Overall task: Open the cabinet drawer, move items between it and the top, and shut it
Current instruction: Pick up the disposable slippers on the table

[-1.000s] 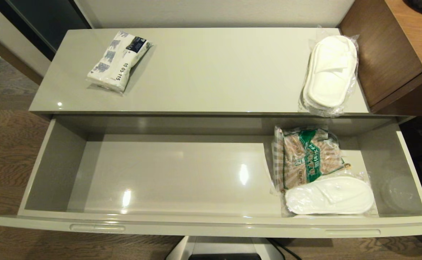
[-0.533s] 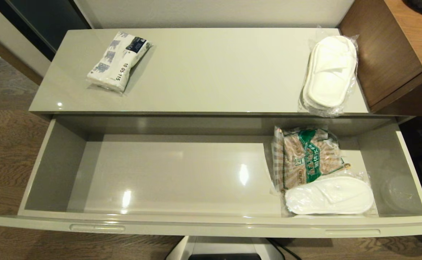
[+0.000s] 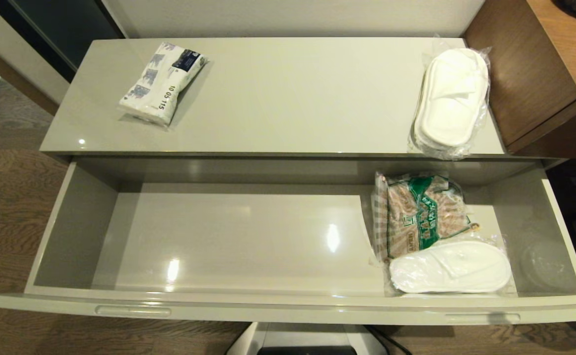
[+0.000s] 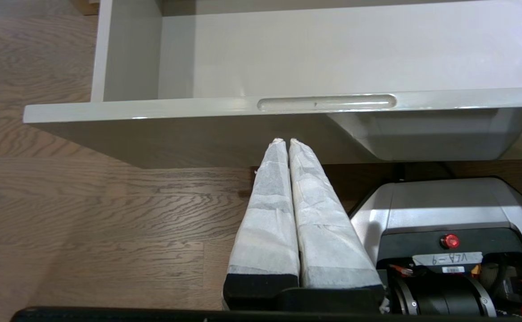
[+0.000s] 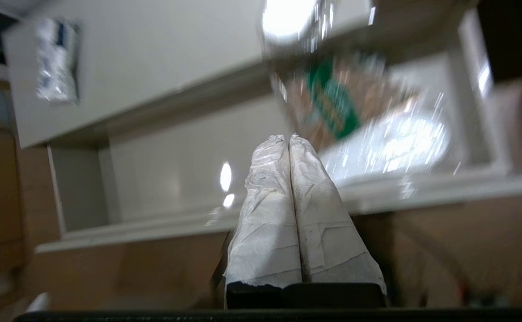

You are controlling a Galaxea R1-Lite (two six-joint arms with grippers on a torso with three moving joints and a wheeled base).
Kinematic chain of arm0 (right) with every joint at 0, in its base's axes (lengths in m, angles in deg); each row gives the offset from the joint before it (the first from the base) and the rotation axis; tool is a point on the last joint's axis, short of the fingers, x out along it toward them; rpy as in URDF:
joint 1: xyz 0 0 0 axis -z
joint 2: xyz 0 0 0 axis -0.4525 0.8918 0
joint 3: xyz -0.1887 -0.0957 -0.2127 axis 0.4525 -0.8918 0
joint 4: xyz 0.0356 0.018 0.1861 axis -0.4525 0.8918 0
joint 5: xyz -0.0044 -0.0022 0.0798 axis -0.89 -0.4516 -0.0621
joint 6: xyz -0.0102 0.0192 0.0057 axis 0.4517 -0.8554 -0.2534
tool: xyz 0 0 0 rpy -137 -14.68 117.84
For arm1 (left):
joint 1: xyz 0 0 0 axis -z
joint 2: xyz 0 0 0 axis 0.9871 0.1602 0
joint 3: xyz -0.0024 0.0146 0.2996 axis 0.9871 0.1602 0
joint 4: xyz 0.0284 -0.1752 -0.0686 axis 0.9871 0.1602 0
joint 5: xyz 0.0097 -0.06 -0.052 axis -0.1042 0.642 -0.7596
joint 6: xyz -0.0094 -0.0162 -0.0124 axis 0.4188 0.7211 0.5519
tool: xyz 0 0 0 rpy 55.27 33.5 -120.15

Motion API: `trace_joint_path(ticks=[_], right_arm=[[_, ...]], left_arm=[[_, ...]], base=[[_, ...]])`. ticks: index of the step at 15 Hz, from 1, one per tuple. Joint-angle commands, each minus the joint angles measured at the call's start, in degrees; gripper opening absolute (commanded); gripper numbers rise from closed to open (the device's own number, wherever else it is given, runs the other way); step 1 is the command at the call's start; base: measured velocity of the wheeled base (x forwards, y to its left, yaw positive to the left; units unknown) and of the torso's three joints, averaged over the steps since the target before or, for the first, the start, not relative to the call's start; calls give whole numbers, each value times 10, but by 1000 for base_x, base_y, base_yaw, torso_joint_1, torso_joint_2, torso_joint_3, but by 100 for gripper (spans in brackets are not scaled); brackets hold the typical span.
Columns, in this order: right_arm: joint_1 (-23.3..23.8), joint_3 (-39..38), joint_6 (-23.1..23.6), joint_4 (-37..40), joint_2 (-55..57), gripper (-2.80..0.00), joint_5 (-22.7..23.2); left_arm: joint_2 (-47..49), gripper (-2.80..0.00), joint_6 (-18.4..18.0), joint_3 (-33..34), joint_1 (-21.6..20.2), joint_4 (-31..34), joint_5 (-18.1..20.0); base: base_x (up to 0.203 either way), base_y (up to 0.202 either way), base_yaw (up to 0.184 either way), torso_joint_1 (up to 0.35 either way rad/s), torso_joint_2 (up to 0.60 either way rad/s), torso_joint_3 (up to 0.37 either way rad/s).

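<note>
The cabinet drawer [image 3: 288, 309] stands pulled fully out. On the glossy top [image 3: 288, 98] a white tissue pack [image 3: 162, 81] lies at the left and wrapped white slippers [image 3: 450, 98] lie at the right end. A second wrapped slipper pack [image 3: 450, 267] lies in the drawer's right part, near its front. My left gripper [image 4: 285, 141] is shut and empty, low in front of the drawer, just below its left handle slot [image 4: 326, 103]. My right gripper [image 5: 286, 138] is shut and empty, outside the drawer's front rim [image 5: 422, 188]. Neither gripper shows in the head view.
A brown-and-green checked snack bag [image 3: 423, 212] lies in the drawer behind the slippers. A faint clear round thing [image 3: 544, 266] sits at the drawer's right end. A brown wood desk [image 3: 554, 74] abuts the cabinet's right side. My own base [image 3: 307, 342] stands below the drawer front.
</note>
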Motion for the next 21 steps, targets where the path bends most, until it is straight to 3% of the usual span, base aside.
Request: trace_joint_path(ticks=[1,3,6,9,10,12,17,21], right_arm=[[-1,-47,-57,-21,158,-280,15],[-10,-146,-131,-112,266,-280,29],[-36,-254,-196,-259,323,-280,71],[-35,-327,-174,-426,392,-280,73],[-34,-334,-137,-456,409,-280,61],[-33,-329,-87,-469,406,-280,44],[-4,-285,-86,-473,411,-280,15],[0,-265,-85,-474,422,-280,-45]], left_arm=[[1,-280,0,0,0,0,0],[1,-280,0,0,0,0,0],[1,-280,0,0,0,0,0],[1,-280,0,0,0,0,0],[1,-280,0,0,0,0,0],[1,-280,0,0,0,0,0],[1,-280,0,0,0,0,0],[1,-280,0,0,0,0,0]], base=[[0,0,0,0,0,0],[0,0,0,0,0,0],[0,0,0,0,0,0],[0,0,0,0,0,0],[0,0,0,0,0,0],[0,0,0,0,0,0],[0,0,0,0,0,0],[0,0,0,0,0,0]])
